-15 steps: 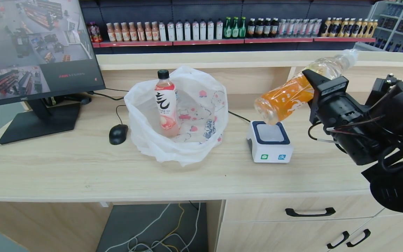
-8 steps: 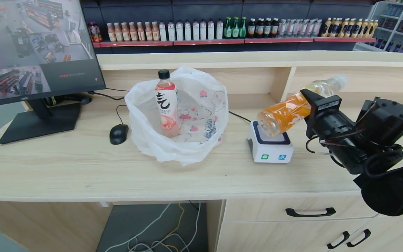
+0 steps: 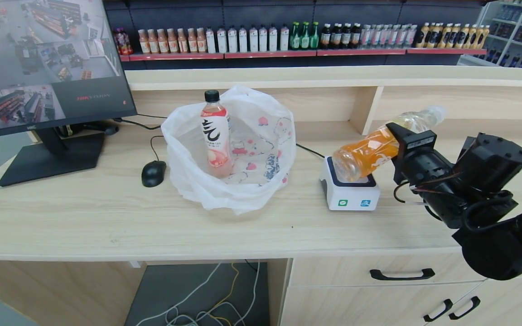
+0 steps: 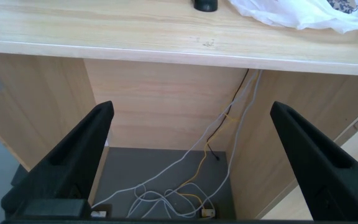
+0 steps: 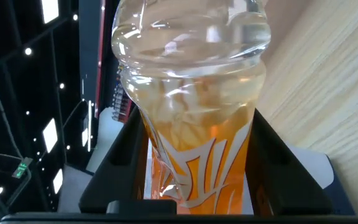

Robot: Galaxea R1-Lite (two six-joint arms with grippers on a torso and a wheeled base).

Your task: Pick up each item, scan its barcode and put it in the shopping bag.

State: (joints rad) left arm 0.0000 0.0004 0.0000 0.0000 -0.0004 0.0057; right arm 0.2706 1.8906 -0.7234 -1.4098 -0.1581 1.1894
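Note:
My right gripper (image 3: 399, 142) is shut on an orange drink bottle (image 3: 372, 149), held tilted with its base low over the white barcode scanner (image 3: 349, 192). In the right wrist view the bottle (image 5: 194, 124) sits between both black fingers (image 5: 120, 155). The white shopping bag (image 3: 231, 149) stands open left of the scanner, with a pink bottle (image 3: 215, 136) upright inside. My left gripper (image 4: 194, 158) hangs open in front of the counter edge, nothing between its fingers; the bag's bottom (image 4: 303, 12) shows above it.
A monitor (image 3: 43, 63) stands at the counter's back left, and a black mouse (image 3: 153, 173) lies beside the bag. Cables (image 4: 166, 196) lie under the desk. Drawers (image 3: 401, 274) sit below the counter on the right. Bottle shelves (image 3: 288, 38) line the back wall.
My right arm has lowered the orange bottle from above the scanner down to just over its window, tilting it flatter. The bag and pink bottle have not moved.

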